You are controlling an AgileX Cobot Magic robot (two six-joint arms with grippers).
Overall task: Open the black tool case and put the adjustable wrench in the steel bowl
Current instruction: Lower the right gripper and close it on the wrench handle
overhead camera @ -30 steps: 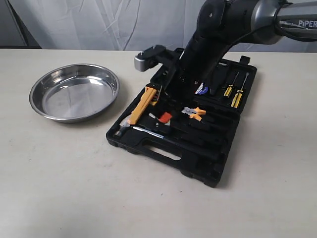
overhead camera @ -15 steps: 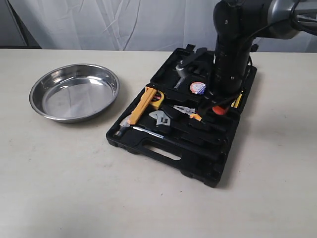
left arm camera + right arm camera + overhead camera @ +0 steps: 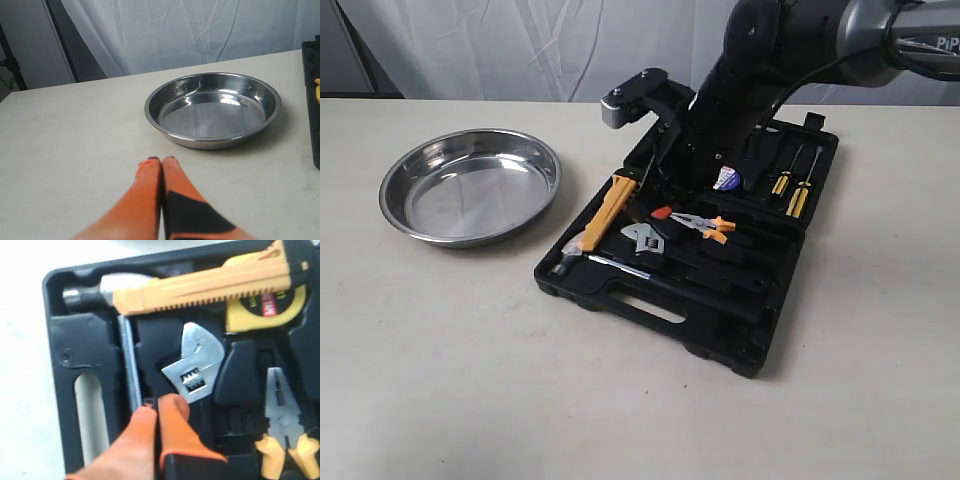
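The steel bowl [image 3: 470, 195] sits near the table's [image 3: 440, 380] left edge, with the left gripper [image 3: 161, 161] pressed closed before it. Right of centre, the adjustable wrench [image 3: 645, 238] lies in the open black tool case [image 3: 650, 298]. The right gripper [image 3: 158, 407] is closed on nothing just beside its head, under an arm [image 3: 880, 30] lettered "PiP".

From above the near edge of the desk [image 3: 440, 400], my exterior camera faces the far edge. My left wrist camera, low, shares the steel bowl [image 3: 213, 111] with it; my right, close overhead, shares the black tool case [image 3: 70, 340].
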